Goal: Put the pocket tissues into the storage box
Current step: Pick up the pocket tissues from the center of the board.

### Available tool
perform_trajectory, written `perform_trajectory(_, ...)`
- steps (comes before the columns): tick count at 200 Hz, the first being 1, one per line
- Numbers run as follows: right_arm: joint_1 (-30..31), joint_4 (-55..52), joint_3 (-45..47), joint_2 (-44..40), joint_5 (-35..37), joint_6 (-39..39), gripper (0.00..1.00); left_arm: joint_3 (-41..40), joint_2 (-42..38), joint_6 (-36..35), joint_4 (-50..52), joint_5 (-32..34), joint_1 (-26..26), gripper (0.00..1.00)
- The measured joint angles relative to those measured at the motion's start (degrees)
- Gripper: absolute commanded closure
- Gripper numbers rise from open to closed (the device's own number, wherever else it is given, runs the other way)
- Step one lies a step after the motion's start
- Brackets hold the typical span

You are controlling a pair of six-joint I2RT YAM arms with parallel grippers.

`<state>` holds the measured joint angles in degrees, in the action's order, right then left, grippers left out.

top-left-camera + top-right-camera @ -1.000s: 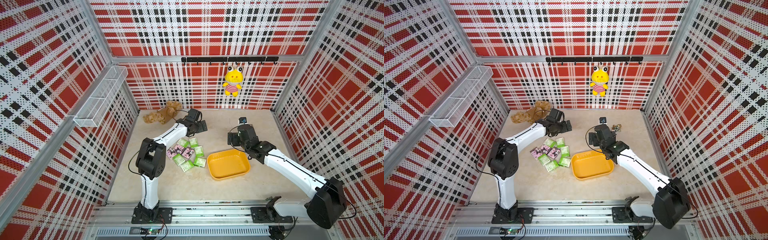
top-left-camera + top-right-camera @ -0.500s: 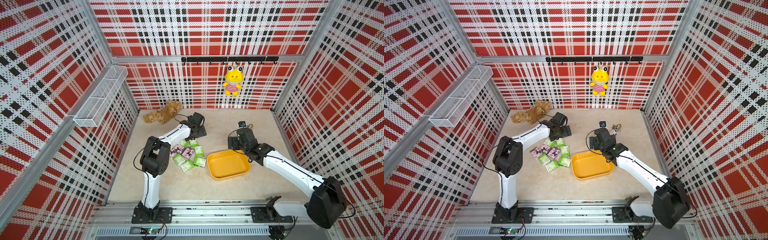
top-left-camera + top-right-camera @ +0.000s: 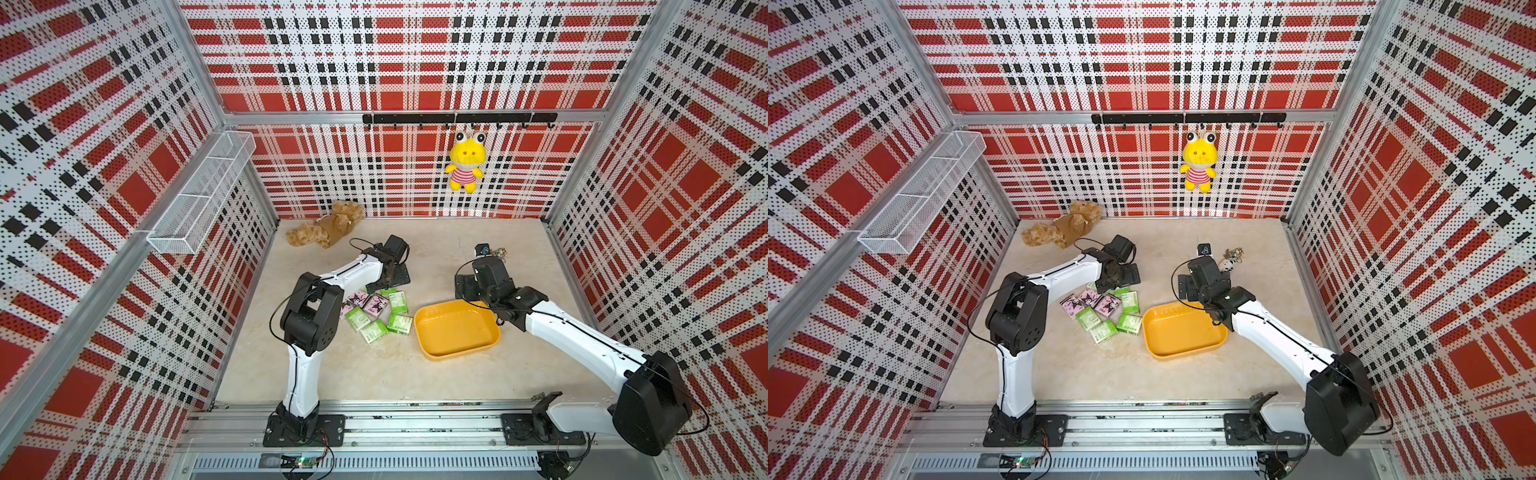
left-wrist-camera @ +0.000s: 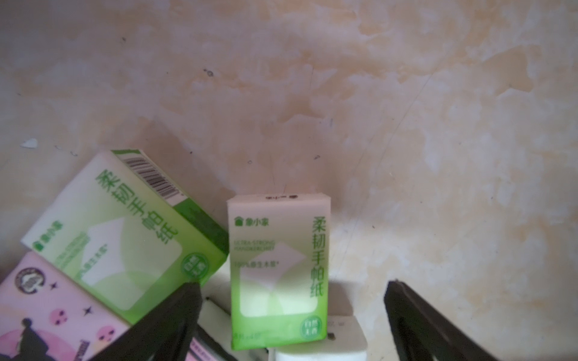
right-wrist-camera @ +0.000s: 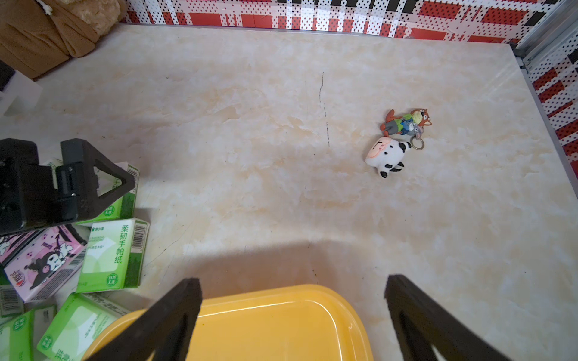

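While both grippers stand wide open and empty, no pack is in the storage box [image 3: 455, 332] yet, so all the failure modes lie ahead.

Top views: left gripper [image 3: 387, 282] hovers over the far edge of the pocket tissues [image 3: 376, 312], a pile of touching, overlapping packs just beside the box. Right gripper [image 3: 467, 289] hangs over the box's far rim, nothing between its fingers. Arms are near each other. A left-arm carry to the box probably runs toward the right gripper, so a collision is possible unless it clears out.

Left wrist: a green pack [image 4: 278, 268] lies between the fingers [image 4: 169, 318], apart from both. A tilted green pack [image 4: 125, 234] sits just outside one finger, a pink pack [image 4: 43, 312] beyond that. Likely fault: that finger lands on the tilted neighbour, not the table, and the jaws grab two packs or skid off. Target seems to rest on other packs, so depth is uncertain. A shallow pinch could slip on the slick wrap.

Right wrist: fingers wide apart, box rim right below and between them, box empty. Cow keychain toy [image 5: 386, 154] lies well ahead of the fingertips. Dropping straight down here would likely clip the rim and shove the box into the pile.
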<state>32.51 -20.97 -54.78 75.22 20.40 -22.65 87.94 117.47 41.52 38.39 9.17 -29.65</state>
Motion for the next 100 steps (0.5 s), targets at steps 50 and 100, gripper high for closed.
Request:
perform_trajectory(50,0.00,-0.07,0.96,0.00,-0.02,-0.02,0.00,-0.04,-0.09,0.74,0.02,-0.70,-1.75,0.01)
perform_trajectory(100,0.00,-0.13,0.98,-0.02,-0.02,0.02,0.00,-0.04,-0.09,1.18,0.02,-0.98,-1.95,0.01)
